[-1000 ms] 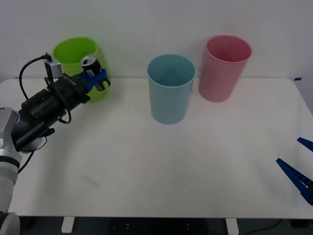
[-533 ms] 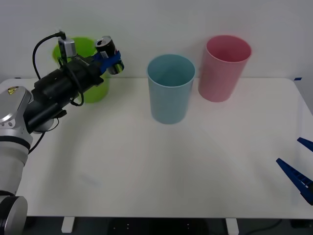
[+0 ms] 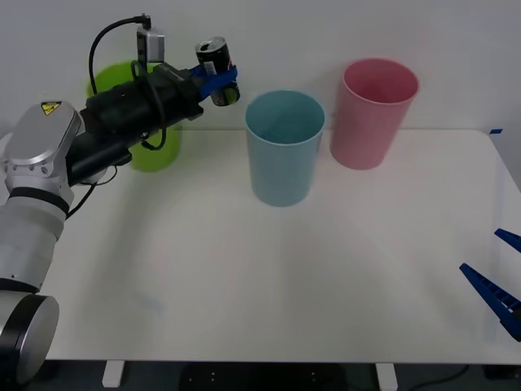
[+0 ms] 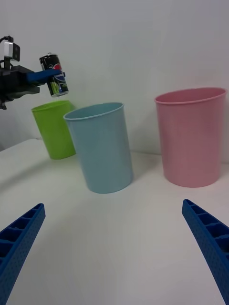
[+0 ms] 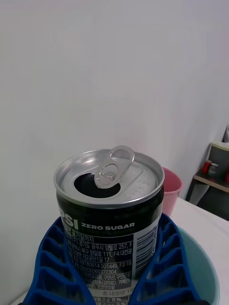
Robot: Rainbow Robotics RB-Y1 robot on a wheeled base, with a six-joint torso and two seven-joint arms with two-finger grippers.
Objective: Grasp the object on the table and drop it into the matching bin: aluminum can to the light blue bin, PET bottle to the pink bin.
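- The left claw (image 3: 218, 84) is clamped on the aluminum can (image 3: 216, 63), its blue ribbed fingers (image 5: 50, 259) wrapped around the lower half of the body.
- The can sits upright in that grip with a slight tilt, raised well above the worktop (image 3: 269, 269), its silver top and opened pull-tab facing up.
- Ahead of the claw and lower down stands the light blue bin (image 3: 284, 147), its open mouth just beyond the claw tips; the pink bin (image 3: 373, 112) stands farther out on the same side, and a lime green bin (image 3: 134, 114) stands behind the arm.
- The can looks opened and so probably empty: light, thin-walled and easy to dent, with a smooth wall that could slip. A moderate squeeze across the mid-body, as here, seems right; gripping near the rim would risk tipping.
- Dropped from above the rim, it should fall cleanly, though a light can may bounce.
- The right claw (image 3: 498, 281) is held up above the right worktop edge, fingers apart, idle.
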